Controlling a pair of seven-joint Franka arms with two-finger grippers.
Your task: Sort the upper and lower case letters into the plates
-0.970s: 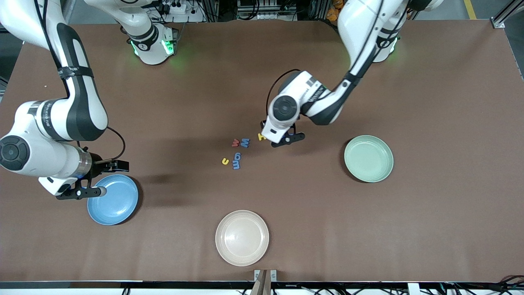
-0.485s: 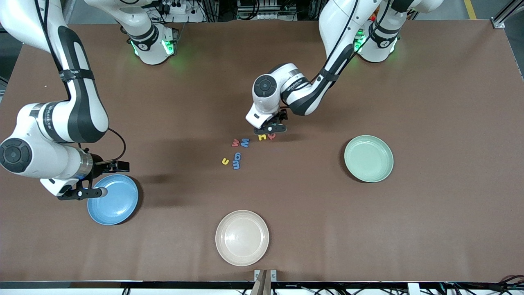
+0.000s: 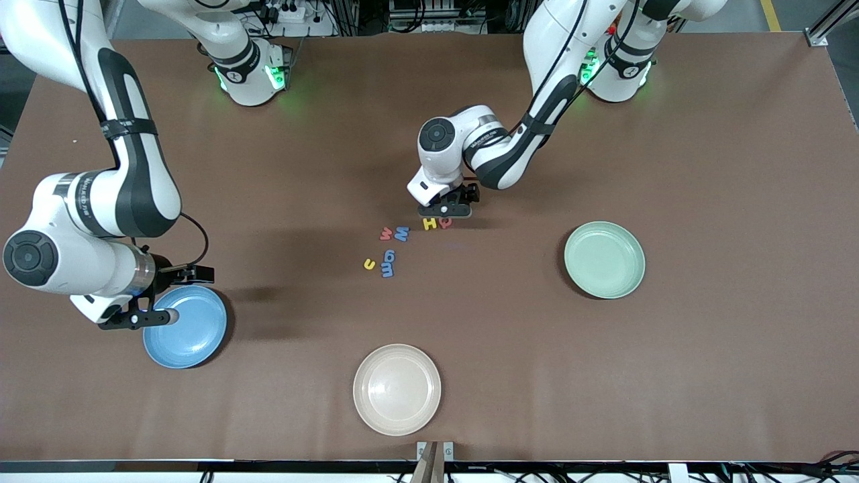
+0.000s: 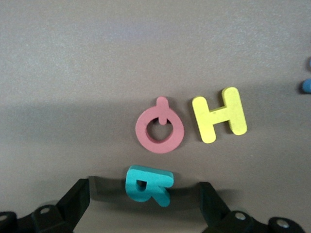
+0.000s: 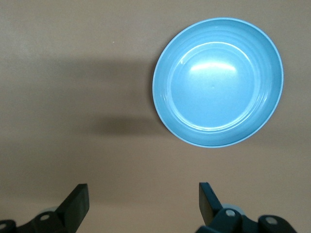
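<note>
Left gripper (image 3: 445, 210): at frame centre of the front view, low over the teal letter (image 4: 147, 184); jaws apart, nothing held.
Teal letter: on the bench (image 3: 704, 168), between the open fingers (image 4: 73, 200) in the left wrist view, just beside the red letter (image 4: 159, 129) and yellow H (image 4: 219, 115).
Other letters (image 3: 388, 249): clustered just left of frame centre.
Right gripper (image 3: 137, 316): lower left of the frame, above the rim of the blue plate (image 3: 194, 335); jaws apart, empty, waiting.
Green plate (image 3: 604, 259): right of centre.
Cream plate (image 3: 396, 389): bottom centre.
</note>
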